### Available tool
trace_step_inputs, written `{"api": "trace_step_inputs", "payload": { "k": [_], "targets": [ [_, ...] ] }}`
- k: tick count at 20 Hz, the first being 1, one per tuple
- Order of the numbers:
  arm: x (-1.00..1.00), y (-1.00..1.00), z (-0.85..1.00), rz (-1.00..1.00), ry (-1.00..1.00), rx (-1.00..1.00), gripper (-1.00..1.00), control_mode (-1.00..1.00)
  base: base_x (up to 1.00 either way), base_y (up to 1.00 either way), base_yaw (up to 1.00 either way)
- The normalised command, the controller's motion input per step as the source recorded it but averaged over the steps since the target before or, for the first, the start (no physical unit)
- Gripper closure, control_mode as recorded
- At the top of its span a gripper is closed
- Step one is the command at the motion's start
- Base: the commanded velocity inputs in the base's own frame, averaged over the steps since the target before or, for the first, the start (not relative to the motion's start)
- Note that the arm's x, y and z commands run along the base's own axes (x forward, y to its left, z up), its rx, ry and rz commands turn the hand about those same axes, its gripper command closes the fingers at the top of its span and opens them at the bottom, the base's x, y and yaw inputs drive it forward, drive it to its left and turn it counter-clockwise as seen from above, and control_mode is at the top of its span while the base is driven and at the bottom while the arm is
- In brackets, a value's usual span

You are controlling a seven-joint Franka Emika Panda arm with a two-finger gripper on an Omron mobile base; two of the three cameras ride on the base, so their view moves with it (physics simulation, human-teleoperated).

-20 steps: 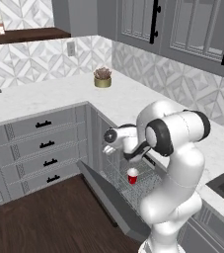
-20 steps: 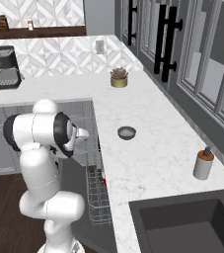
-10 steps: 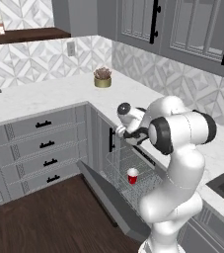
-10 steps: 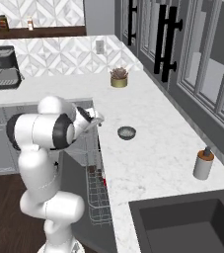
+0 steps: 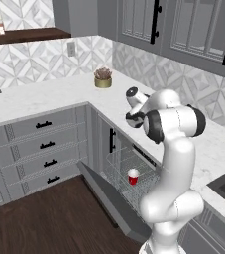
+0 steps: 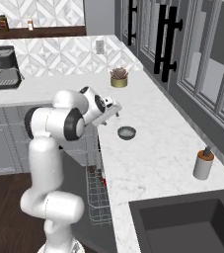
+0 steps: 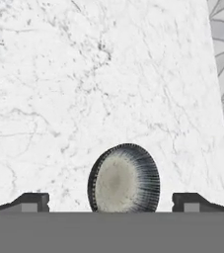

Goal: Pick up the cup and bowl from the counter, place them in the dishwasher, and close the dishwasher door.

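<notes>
The red cup (image 5: 133, 176) stands upright in the silver wire rack (image 5: 118, 163) of the dishwasher, whose grey door (image 5: 108, 199) hangs down open. The grey bowl (image 6: 127, 132) sits on the white marble counter (image 6: 153, 148). My gripper (image 6: 114, 111) hovers over the counter just left of the bowl, tilted toward it and apart from it. In the hand view the bowl (image 7: 124, 179) lies low in the picture between the two dark fingertips of the gripper (image 7: 111, 202), which stands open with nothing in it.
A gold pot with a plant (image 6: 118, 78) stands at the counter's far corner. A grey soap bottle (image 6: 203, 164) stands near the dark sink (image 6: 182, 222). Grey drawers (image 5: 44, 144) run left of the dishwasher. A coffee machine (image 6: 5, 66) sits far left.
The arm has risen out of the dishwasher rack, leaving the cup standing there, and swung up over the counter toward the bowl. The jaws stayed open.
</notes>
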Motion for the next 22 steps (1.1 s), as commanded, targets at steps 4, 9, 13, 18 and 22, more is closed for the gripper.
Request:
{"api": "trace_step_inputs", "payload": {
  "k": [4,9,13,18,22],
  "targets": [
    [0.06,-0.37,-0.54,0.0,0.05,-0.02,-1.0,-1.0,0.0,0.0,0.0],
    [0.01,-0.36,-0.46,0.0,0.12,0.04,-1.0,-1.0,0.0,0.0,0.0],
    [0.2,-0.27,-0.34,0.0,0.13,0.08,-1.0,-1.0,0.0,0.0,0.0],
    [0.39,-0.07,-0.26,0.05,0.12,0.09,-1.0,-1.0,0.0,0.0,0.0],
    [0.16,0.0,-0.41,0.06,0.13,0.07,1.0,-1.0,0.0,0.0,0.0]
  ]
}}
